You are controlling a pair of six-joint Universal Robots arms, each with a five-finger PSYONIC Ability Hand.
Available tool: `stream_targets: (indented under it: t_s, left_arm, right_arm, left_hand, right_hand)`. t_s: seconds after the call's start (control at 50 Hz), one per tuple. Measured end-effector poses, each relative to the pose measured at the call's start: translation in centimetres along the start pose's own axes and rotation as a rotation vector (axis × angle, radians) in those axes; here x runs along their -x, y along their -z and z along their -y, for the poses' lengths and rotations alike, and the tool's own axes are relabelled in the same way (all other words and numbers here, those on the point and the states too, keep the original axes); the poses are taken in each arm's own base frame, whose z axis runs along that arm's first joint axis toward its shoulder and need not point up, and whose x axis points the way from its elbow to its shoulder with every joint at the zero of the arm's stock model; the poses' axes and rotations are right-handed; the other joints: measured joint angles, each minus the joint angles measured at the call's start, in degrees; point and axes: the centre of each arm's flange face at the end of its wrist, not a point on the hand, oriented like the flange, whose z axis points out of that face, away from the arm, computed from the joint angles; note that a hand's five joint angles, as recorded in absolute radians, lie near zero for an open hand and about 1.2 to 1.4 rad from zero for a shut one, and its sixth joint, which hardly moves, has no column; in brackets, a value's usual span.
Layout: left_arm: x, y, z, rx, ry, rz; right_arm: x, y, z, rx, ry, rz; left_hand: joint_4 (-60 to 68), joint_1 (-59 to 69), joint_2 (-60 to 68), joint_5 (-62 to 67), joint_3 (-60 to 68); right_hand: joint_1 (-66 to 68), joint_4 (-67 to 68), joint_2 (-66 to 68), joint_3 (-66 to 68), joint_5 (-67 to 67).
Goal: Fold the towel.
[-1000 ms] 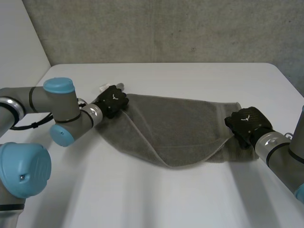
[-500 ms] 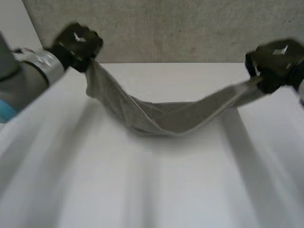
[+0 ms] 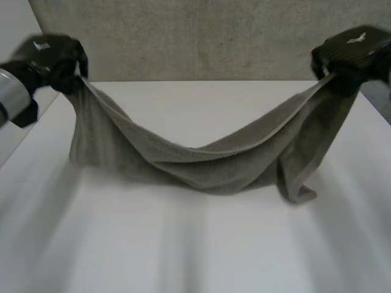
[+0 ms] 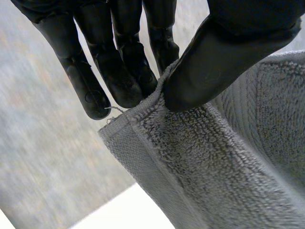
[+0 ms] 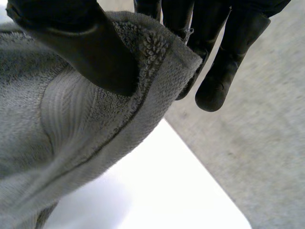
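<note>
The grey towel (image 3: 208,165) sags between two raised hands over the white bench (image 3: 195,250). On the left hand (image 3: 52,58), fingers and thumb clamp one corner; on the right hand (image 3: 351,55) they pinch the opposite corner.

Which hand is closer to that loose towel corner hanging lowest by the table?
Right. The right hand pinches the towel at a corner up above the hanging corner, slightly to its side; the left hand pinches the opposite end, far across the sag.
</note>
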Motion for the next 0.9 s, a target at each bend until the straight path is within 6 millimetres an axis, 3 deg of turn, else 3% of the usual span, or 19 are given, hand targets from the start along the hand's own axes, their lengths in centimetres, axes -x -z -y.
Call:
stream_targets:
  t_s: [0.06,0.16,0.24,0.36,0.44,0.48,0.56,0.64,0.76,0.82,0.9]
  left_arm:
    - [0.1,-2.1,-2.6,0.044,0.017,-0.013]
    - [0.8,-5.3,-3.3,0.006,0.004,-0.014]
    - [1.6,-7.8,-0.7,-0.121,-0.036,0.007]
    - [2.8,-9.0,7.7,-0.453,-0.079,0.090]
    - [3.1,-8.6,10.4,-0.569,-0.059,0.110]
    - [3.0,-8.5,10.4,-0.570,-0.043,0.109]
    - [2.6,-8.4,7.1,-0.451,0.015,0.098]
    - [1.5,-7.1,0.6,-0.215,0.089,0.079]
    - [-0.7,-3.7,-6.6,0.037,0.169,0.028]
    - [-1.3,-1.6,-8.9,0.117,0.202,0.003]
    - [-1.6,0.7,-9.9,0.158,0.227,-0.014]
  right_arm:
    - [1.1,-2.4,-1.0,0.021,0.026,0.002]
    - [1.5,-6.0,-0.7,-0.057,0.069,-0.067]
    - [0.0,-8.2,1.6,-0.213,0.108,-0.207]
    - [-3.7,-7.6,7.4,-0.503,0.137,-0.455]
    - [-4.2,-6.9,8.3,-0.539,0.136,-0.473]
    - [-3.9,-6.9,7.7,-0.508,0.133,-0.444]
    - [-1.6,-7.6,3.8,-0.321,0.107,-0.293]
    - [2.4,-7.1,-2.1,-0.030,0.047,-0.077]
    - [6.5,-4.8,-7.5,0.204,-0.026,0.105]
    - [7.7,-3.5,-9.4,0.248,-0.056,0.157]
    - [7.8,-2.1,-11.1,0.264,-0.090,0.179]
  left_hand:
    - [0.0,0.0,0.0,0.0,0.0]
    - [0.0,0.0,0.0,0.0,0.0]
    - [0.0,0.2,0.0,0.0,0.0]
    - [0.0,0.3,0.2,0.0,0.2]
    - [0.0,0.3,0.2,0.0,0.2]
    - [0.0,0.3,0.2,0.0,0.2]
    - [0.0,0.3,0.2,0.0,0.2]
    - [0.0,0.3,0.2,0.0,0.2]
    - [0.0,0.3,0.2,0.0,0.3]
    - [0.0,0.3,0.3,0.0,0.3]
    - [0.0,0.3,0.3,0.0,0.3]
  right_hand:
    - [0.0,0.0,0.0,0.0,0.0]
    - [0.0,0.0,0.0,0.0,0.0]
    - [0.0,0.0,0.0,0.0,0.0]
    - [0.1,0.0,0.0,0.0,0.0]
    - [0.1,0.0,0.0,0.0,0.2]
    - [0.1,0.0,0.0,0.0,0.2]
    - [0.1,0.0,0.0,0.0,0.2]
    - [0.1,0.0,0.0,0.0,0.2]
    - [0.1,0.0,0.0,0.0,0.2]
    - [0.1,0.0,0.0,0.0,0.2]
    - [0.1,0.0,0.0,0.0,0.2]
